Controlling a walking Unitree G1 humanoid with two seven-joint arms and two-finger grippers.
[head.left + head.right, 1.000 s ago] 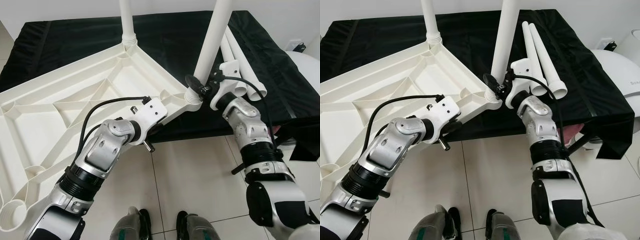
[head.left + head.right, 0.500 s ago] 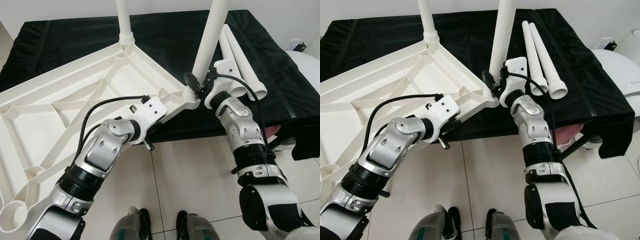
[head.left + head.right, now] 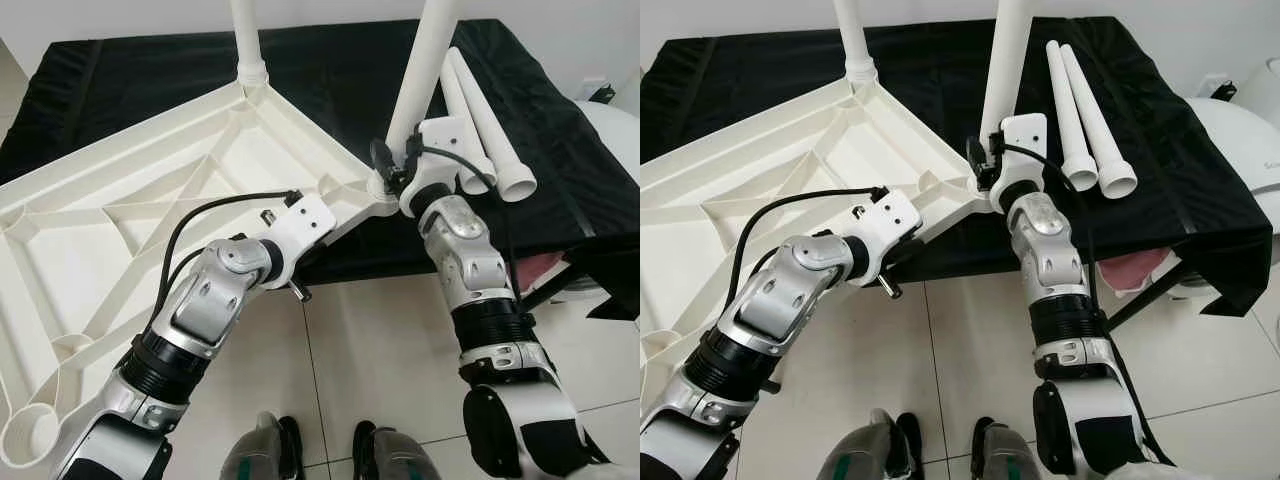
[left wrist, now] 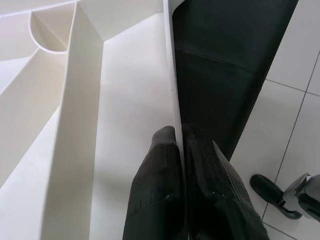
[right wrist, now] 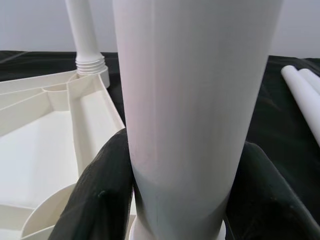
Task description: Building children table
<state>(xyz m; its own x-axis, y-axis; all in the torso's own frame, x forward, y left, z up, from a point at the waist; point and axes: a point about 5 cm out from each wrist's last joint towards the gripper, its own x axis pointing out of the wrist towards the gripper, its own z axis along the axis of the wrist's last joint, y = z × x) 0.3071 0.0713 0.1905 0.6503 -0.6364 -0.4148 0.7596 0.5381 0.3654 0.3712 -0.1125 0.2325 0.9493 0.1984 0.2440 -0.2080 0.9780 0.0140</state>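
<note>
Upside-down white plastic tabletop [image 3: 130, 230] fills left half of left eye view, ribbed underside up, far corners resting on black cloth-covered surface [image 3: 330, 80], near part overhanging tiled floor [image 3: 380, 340].

Left gripper [image 4: 182, 145] at centre of frame, clenched on thin edge wall of tabletop; in left wrist view, fingers [image 4: 155, 185] pinch rim from both sides.

Right gripper [image 3: 392, 165] right of centre, clamped round base of upright white leg [image 3: 420, 70] just above corner socket; in right wrist view black pads [image 5: 100, 195] hug the tube either side.

2nd leg [image 3: 245, 35] already standing in far corner socket, top centre. 2 spare legs [image 3: 480, 120] lying on cloth, upper right, side by side & touching.

Handling, as judgement: hollow moulded plastic, prob. light, stiff but w/ some flex in long thin rim; smooth & slippery, esp. round tapered tubes. Best hold on leg: low, near threaded end, for twist control w/o levering socket. Best hold on top: rim beside a rib, where wall is stiffest. Cross-threading or slip in pads likely if leg tilts.
</note>
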